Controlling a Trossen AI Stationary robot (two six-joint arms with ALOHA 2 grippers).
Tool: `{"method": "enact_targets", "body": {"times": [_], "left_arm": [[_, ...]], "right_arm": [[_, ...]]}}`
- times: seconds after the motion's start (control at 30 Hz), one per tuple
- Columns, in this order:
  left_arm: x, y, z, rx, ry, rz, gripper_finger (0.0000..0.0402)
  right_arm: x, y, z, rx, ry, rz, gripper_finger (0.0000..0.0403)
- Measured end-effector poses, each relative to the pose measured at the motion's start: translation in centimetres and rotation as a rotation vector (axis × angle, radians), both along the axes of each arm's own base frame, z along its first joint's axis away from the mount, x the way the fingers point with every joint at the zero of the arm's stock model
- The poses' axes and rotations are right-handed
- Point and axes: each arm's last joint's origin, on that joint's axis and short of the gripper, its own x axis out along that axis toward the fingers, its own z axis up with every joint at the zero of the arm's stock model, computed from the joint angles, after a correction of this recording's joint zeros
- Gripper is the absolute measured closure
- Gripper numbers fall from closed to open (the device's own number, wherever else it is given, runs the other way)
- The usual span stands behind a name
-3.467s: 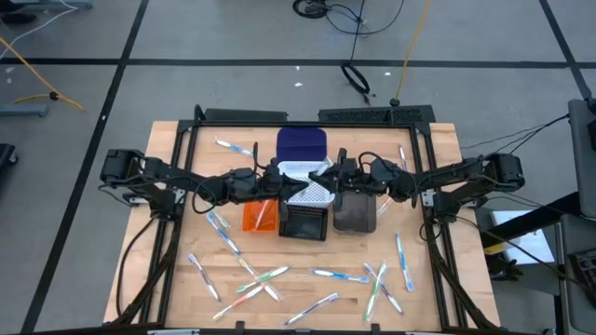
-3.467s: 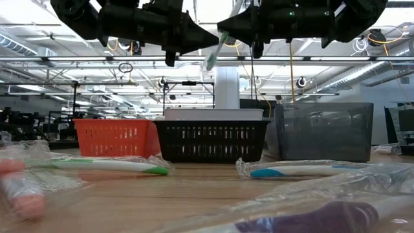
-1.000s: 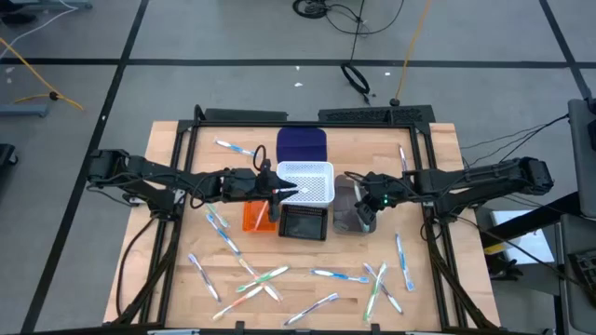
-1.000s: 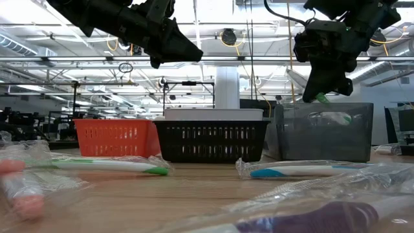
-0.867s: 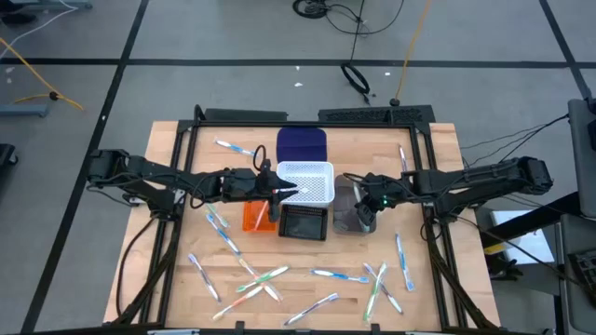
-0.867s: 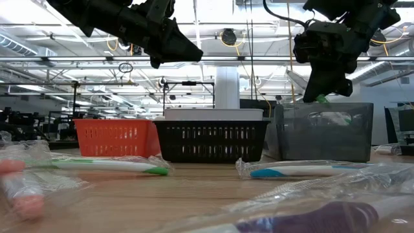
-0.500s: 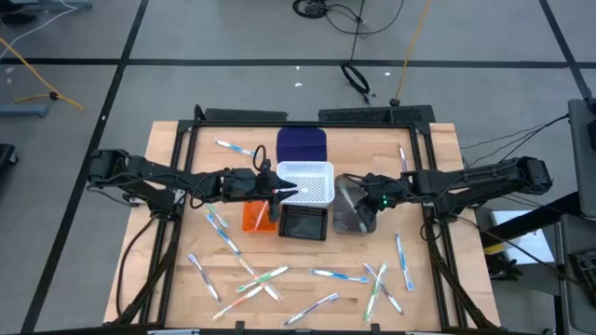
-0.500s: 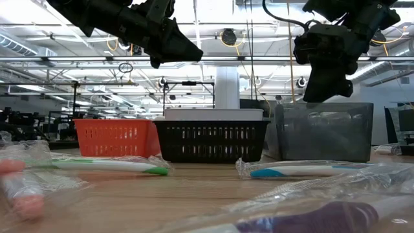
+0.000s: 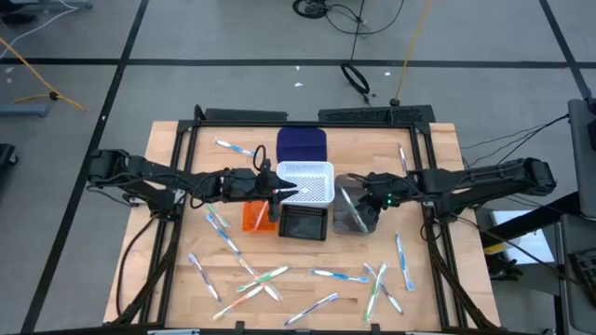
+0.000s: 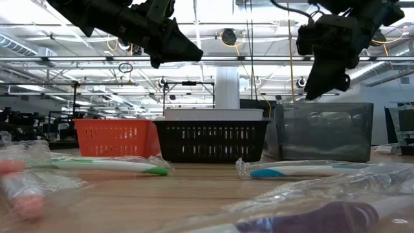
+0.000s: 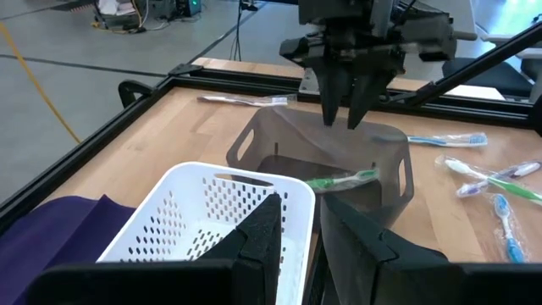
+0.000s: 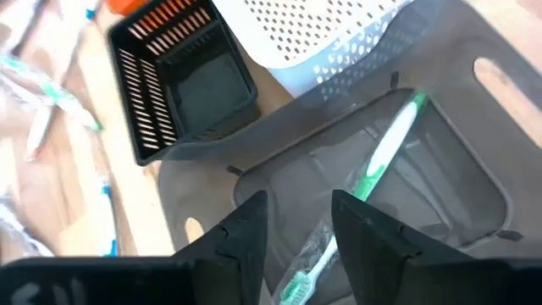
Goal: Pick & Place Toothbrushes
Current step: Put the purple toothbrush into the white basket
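A green and white toothbrush [image 12: 385,152] lies slantwise on the floor of the grey bin [image 9: 352,216], also seen in the left wrist view [image 11: 343,179]. My right gripper [image 12: 296,229] hangs open just above that bin, fingers slanting down, touching nothing [image 11: 341,106]. My left gripper [image 11: 298,224] waits in the air over the near rim of the white basket [image 9: 307,181], its fingers a little apart with nothing between them. Several wrapped toothbrushes [image 9: 270,276] lie flat and scattered on the near half of the wooden table [image 9: 186,298].
An orange bin [image 9: 259,216] and a black bin [image 9: 304,221] stand in a row with the grey one; a purple sheet [image 9: 302,142] lies behind the white basket. More toothbrushes lie at the far left [image 9: 233,147] and the right [image 9: 400,251]. A black frame [image 9: 428,223] borders the table.
My right gripper has opened and let go of the green toothbrush, which dropped from its fingers and now lies inside the grey bin. The gripper stays over the bin.
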Motion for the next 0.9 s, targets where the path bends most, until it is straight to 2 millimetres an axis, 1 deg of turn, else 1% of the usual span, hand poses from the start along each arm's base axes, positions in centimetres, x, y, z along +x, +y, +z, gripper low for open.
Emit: {"method": "enact_targets", "body": {"times": [0.23, 0.43, 0.57, 0.67, 0.73, 0.9], "left_arm": [[0.0, 0.0, 0.0, 0.000, 0.000, -0.001, 0.0314], [0.0, 0.0, 0.0, 0.000, 0.000, -0.001, 0.0314], [0.0, 0.0, 0.0, 0.000, 0.000, -0.001, 0.0314], [0.0, 0.0, 0.0, 0.000, 0.000, -0.002, 0.0314], [0.0, 0.0, 0.0, 0.000, 0.001, -0.002, 0.0314], [0.0, 0.0, 0.0, 0.000, 0.000, -0.002, 0.0314]], "right_arm": [[-2.8, 0.0, 1.1, 0.003, 0.033, -0.007, 0.0292], [-4.8, -0.1, 1.7, -0.009, 0.041, 0.000, 0.0294], [-5.9, -0.2, 1.7, -0.045, 0.079, -0.023, 0.0294], [-6.5, -0.4, 1.3, -0.086, 0.152, -0.054, 0.0294], [-6.8, -0.5, 1.0, -0.112, 0.205, -0.101, 0.0294], [-7.7, -1.0, 0.6, -0.180, 0.290, -0.341, 0.0294]]}}
